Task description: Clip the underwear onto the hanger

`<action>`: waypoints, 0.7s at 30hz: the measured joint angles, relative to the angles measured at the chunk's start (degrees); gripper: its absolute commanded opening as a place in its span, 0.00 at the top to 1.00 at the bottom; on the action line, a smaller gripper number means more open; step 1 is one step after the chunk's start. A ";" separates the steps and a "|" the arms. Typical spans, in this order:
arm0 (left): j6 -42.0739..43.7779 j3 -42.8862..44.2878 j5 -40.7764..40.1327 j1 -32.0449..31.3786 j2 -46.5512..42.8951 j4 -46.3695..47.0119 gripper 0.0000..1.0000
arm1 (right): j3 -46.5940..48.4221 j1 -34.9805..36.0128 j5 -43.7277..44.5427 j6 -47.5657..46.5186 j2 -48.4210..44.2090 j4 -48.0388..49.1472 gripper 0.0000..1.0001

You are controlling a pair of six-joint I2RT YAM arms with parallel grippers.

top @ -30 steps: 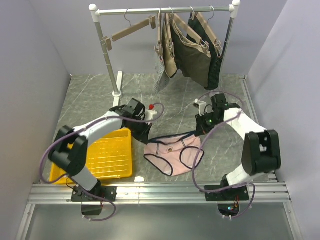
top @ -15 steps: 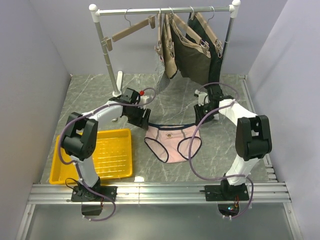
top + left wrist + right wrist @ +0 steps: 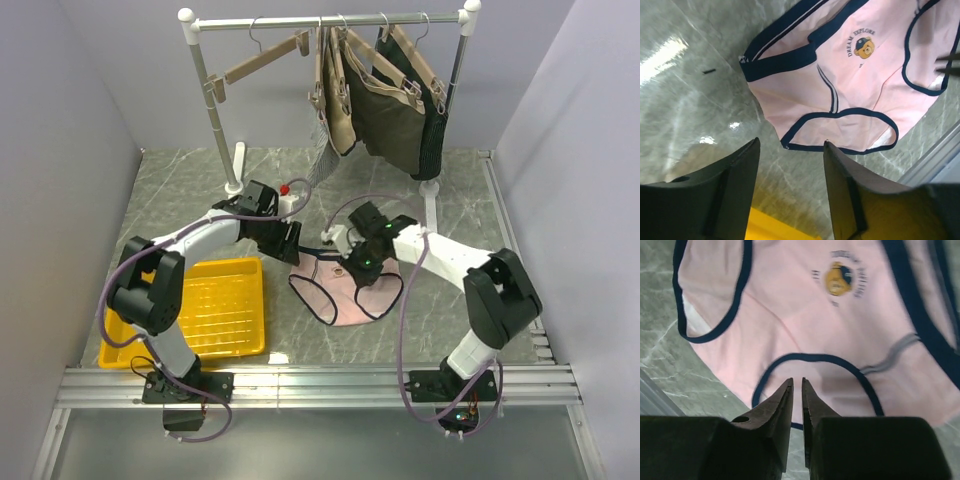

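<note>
The underwear (image 3: 340, 298), pale pink with navy edging and a small bear print, lies flat on the grey marble table. It is also seen in the left wrist view (image 3: 855, 75) and the right wrist view (image 3: 805, 315). My left gripper (image 3: 287, 240) hovers just left of the waistband corner; its jaws (image 3: 790, 145) are open with only table between them. My right gripper (image 3: 353, 267) hangs over the middle of the garment; its jaws (image 3: 796, 381) stand a narrow slit apart and hold nothing. The hanger (image 3: 265, 60), bare and tan, hangs at the left of the rail.
A yellow tray (image 3: 215, 312) sits at the front left beside the left arm. The white clothes rack (image 3: 210, 95) stands at the back, with several tan hangers carrying dark olive garments (image 3: 390, 115). Its second foot (image 3: 431, 200) stands near the right arm.
Both grippers let go of the waistband and the underwear lay flat on the table. The right arm swung left over the garment. The left gripper opened and pulled back.
</note>
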 measured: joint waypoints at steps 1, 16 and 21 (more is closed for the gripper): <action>-0.68 0.00 0.35 0.00 0.76 0.02 0.43 | 0.00 0.98 0.15 -0.07 0.70 -0.11 0.81; -6.08 -0.09 0.90 2.64 4.70 -0.68 0.57 | 0.81 15.69 -2.16 -1.49 10.56 -2.91 0.82; -5.81 -0.22 2.84 5.09 3.45 -1.14 0.55 | 3.80 15.69 -6.40 -4.76 13.35 -7.34 0.81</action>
